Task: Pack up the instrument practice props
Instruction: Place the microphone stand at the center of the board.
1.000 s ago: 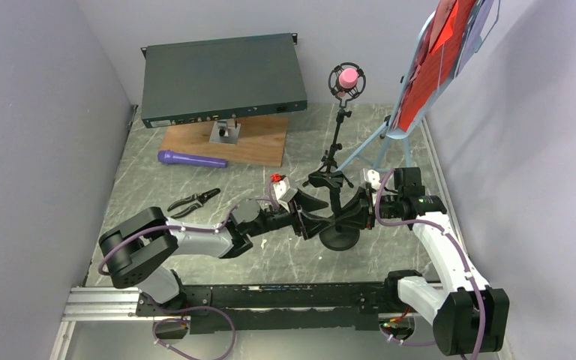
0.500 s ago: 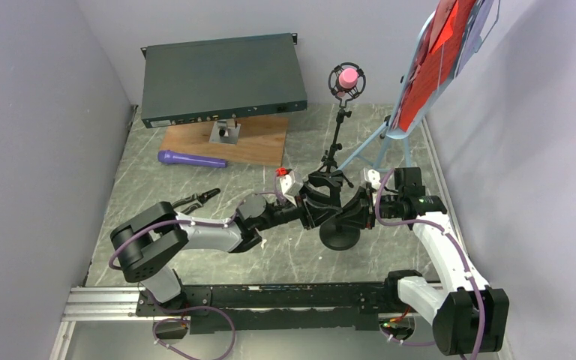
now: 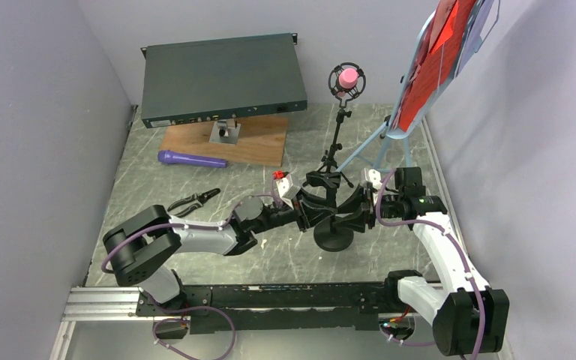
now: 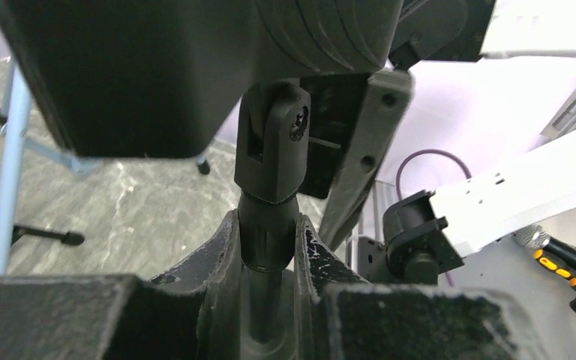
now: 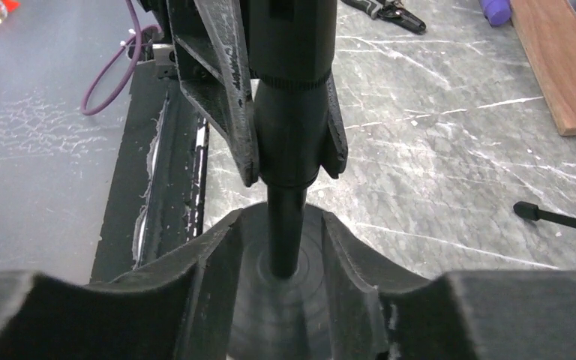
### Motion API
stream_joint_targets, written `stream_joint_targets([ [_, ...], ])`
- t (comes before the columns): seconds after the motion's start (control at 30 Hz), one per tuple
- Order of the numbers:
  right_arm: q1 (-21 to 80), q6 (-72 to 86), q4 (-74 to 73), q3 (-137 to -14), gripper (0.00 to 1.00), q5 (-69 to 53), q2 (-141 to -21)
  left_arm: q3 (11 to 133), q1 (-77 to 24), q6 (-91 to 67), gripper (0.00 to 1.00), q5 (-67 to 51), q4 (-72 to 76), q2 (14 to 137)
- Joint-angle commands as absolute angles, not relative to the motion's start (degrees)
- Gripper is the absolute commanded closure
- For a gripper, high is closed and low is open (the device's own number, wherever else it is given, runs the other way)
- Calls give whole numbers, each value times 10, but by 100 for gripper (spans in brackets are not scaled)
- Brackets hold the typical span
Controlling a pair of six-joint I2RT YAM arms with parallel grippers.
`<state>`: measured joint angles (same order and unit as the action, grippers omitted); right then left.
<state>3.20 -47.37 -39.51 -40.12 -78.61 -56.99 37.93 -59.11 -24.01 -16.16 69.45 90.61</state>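
Note:
The black round-base mic holder (image 3: 331,238) stands at the near middle of the table. My left gripper (image 3: 324,208) is shut on its upright pole (image 4: 268,172), the fingers pressed against the thick collar. My right gripper (image 3: 347,211) is open and straddles the thin lower pole (image 5: 285,240) just above the round base, with gaps on both sides. The pink microphone (image 3: 347,77) sits in the black tripod holder (image 3: 336,142) behind. The purple microphone (image 3: 190,159) lies at the left. The light-blue music tripod (image 3: 379,139) holds red sheets (image 3: 435,60) at the back right.
The dark green rack box (image 3: 221,79) rests at the back over the brown wooden board (image 3: 259,146). Pliers (image 3: 193,201) lie behind my left arm. The tripod holder's legs and the music tripod's legs stand close behind both grippers. Walls close in on both sides.
My left gripper shut on the round-base holder's pole. The holder's base shifted slightly to the left. The right gripper stayed around the pole.

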Motion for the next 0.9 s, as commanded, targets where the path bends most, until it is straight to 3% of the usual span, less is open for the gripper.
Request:
stream_joint_targets([
  [0.0, 32, -488, -376, -415, 51, -816, -562, 360, -590, -212, 100, -125, 707, 853],
  [0.2, 32, -503, -390, -419, 29, -811, -560, 327, -582, -185, 100, -89, 658, 808],
  [0.3, 32, -515, -400, -421, 24, -807, -559, 308, -578, -163, 100, -60, 624, 772],
  [0.6, 32, -530, -411, -426, 20, -797, -558, 247, -545, -82, 100, 81, 524, 666],
  [0.87, 32, -538, -417, -427, 19, -794, -557, 211, -458, -41, 100, 175, 495, 587],
])
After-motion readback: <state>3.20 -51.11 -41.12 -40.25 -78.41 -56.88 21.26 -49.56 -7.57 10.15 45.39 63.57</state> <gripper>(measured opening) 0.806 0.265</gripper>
